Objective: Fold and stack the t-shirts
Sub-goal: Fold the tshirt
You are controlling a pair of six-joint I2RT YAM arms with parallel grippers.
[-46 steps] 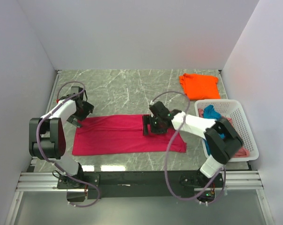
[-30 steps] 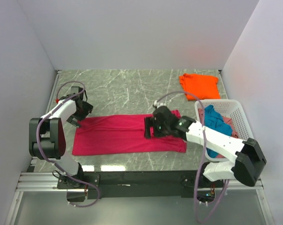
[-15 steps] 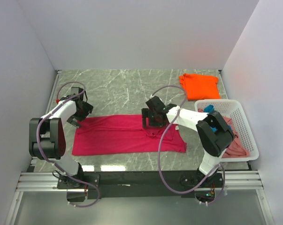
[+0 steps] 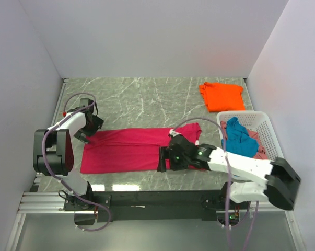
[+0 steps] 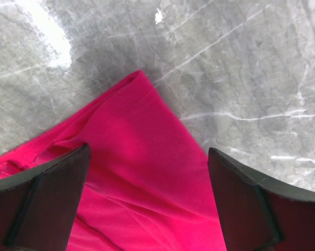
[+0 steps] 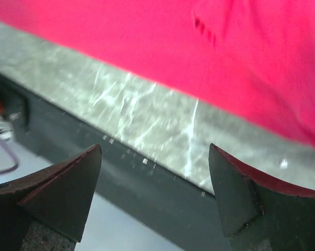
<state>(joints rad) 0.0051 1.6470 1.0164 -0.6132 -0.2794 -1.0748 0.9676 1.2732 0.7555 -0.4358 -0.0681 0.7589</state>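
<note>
— One shirt is out for folding, the red shirt (image 4: 126,151). It lies flat in a long band across the near half of the bench (image 4: 136,99). It's mostly smooth, and its right end reaches a little farther back than the rest.

— And the fingers?

— Both pairs are spread wide and gripping nothing. The left fingers (image 4: 85,133) hover over the far left corner of the cloth. The right fingers (image 4: 163,159) are up above its near edge, right of the middle, close to the bench lip.

— What would make this step go well?

— My guess is the band gets folded next. Each pair should close right at the hem and catch every layer, not just the top one. Then both should lift only enough to clear and travel at the same pace so the edges line up. That cloth looks limp, so it will sag between two grips.

— And around it?

— An orange shirt (image 4: 221,95) sits folded in the far right corner, well apart. A blue shirt (image 4: 240,137) is heaped in the white basket (image 4: 251,113) at the right side.
</note>
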